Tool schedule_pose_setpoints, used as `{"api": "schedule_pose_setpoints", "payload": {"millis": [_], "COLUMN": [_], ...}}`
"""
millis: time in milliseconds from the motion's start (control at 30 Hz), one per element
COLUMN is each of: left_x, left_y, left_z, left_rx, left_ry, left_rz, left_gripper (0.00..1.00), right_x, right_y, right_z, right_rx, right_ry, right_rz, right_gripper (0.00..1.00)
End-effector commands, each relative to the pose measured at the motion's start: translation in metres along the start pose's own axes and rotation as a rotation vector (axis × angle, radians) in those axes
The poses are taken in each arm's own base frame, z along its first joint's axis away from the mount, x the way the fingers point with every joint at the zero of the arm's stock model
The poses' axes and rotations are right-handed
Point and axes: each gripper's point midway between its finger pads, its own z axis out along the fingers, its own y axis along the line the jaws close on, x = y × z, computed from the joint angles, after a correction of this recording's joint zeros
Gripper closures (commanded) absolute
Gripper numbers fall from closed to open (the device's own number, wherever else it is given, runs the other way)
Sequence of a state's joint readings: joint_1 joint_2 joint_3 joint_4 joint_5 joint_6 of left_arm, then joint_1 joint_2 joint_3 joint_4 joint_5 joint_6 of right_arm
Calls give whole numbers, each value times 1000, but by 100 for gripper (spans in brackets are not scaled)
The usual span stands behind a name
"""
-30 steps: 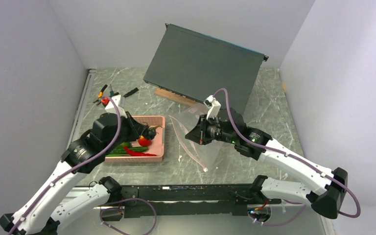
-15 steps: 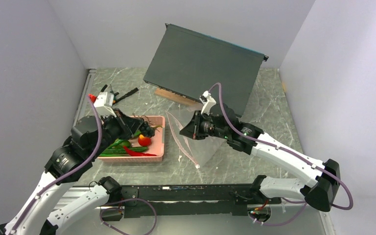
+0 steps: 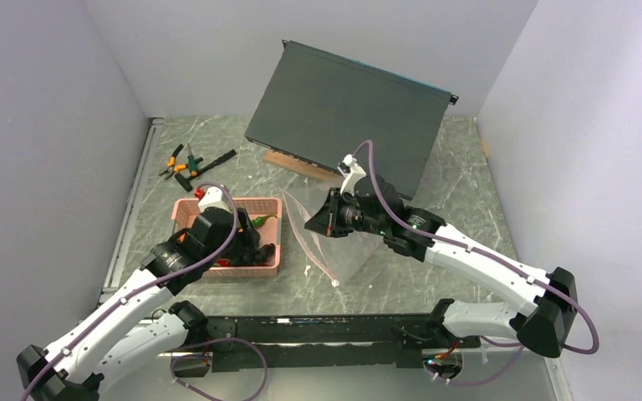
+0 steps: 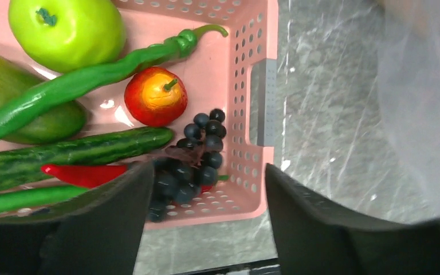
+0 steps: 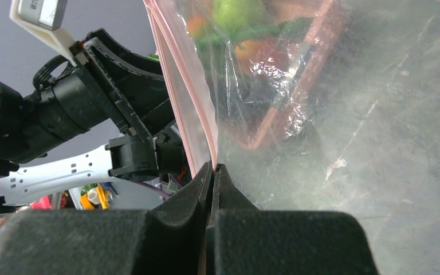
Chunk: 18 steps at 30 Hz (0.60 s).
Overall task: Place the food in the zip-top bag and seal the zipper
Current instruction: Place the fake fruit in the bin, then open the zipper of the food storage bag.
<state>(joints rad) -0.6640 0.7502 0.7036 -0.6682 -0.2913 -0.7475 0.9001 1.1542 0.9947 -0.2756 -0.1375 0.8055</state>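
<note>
The food lies in the pink basket [image 4: 263, 103]: a green apple [image 4: 66, 26], a long green pepper [image 4: 91, 74], a red-orange piece [image 4: 154, 97], a mango [image 4: 11, 97], dark grapes [image 4: 197, 154], a cucumber and a red chili. My left gripper [image 4: 206, 200] hangs open over the basket's near right corner, holding nothing. The zip-top bag [image 3: 343, 246] stands right of the basket, held up by my right gripper [image 5: 213, 166], which is shut on its edge at the pink zipper [image 5: 177, 86]. Its mouth faces the basket.
Orange-handled pliers [image 3: 180, 163] and a black tool lie behind the basket. A large dark panel [image 3: 351, 117] leans at the back over a wooden block [image 3: 297, 165]. Walls close in the left, right and back sides.
My left arm moved down over the basket's near right corner, and its jaws opened from shut. My right gripper shifted the bag slightly left.
</note>
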Motion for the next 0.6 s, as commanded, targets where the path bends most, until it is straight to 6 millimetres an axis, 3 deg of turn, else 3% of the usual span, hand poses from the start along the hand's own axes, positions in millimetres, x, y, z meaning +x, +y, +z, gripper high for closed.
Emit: {"api": "schedule_pose_setpoints", "payload": {"millis": [0, 100, 267, 333, 567], "left_x": [-39, -53, -61, -62, -52], "left_y": [-16, -49, -136, -152, -178], "left_z": [-18, -38, -73, -76, -69], "left_rx": [58, 226, 722, 796, 861], "left_ry": [-129, -144, -136, -115, -78], "left_rz": [-65, -69, -69, -69, -64], "left_gripper": [19, 16, 10, 11, 21], "right_x": [-25, -29, -34, -37, -33], "right_y": [27, 24, 25, 28, 28], "right_z": [-2, -2, -7, -10, -15], "right_rx": [-67, -35, 7, 4, 8], "right_ry": [-65, -79, -101, -118, -124], "right_rz": [-8, 0, 40, 52, 85], "right_gripper": [100, 100, 100, 100, 100]}}
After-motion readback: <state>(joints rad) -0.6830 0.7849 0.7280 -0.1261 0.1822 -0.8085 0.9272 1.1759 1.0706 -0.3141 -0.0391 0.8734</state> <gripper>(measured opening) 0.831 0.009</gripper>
